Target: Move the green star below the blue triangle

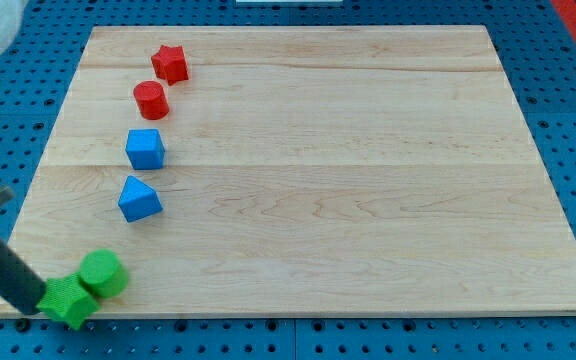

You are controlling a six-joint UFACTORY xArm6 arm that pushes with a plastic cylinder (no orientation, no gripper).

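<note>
The green star (67,301) lies at the board's bottom left corner, touching a green cylinder (102,273) just above and to its right. The blue triangle (139,199) sits higher up on the left side of the board, well above the star and a little to its right. My rod comes in from the view's left edge, and my tip (38,306) rests against the star's left side.
A blue cube (145,149), a red cylinder (151,100) and a red star (170,63) stand in a column above the blue triangle. The wooden board (348,190) lies on a blue perforated table; its bottom edge runs right under the green star.
</note>
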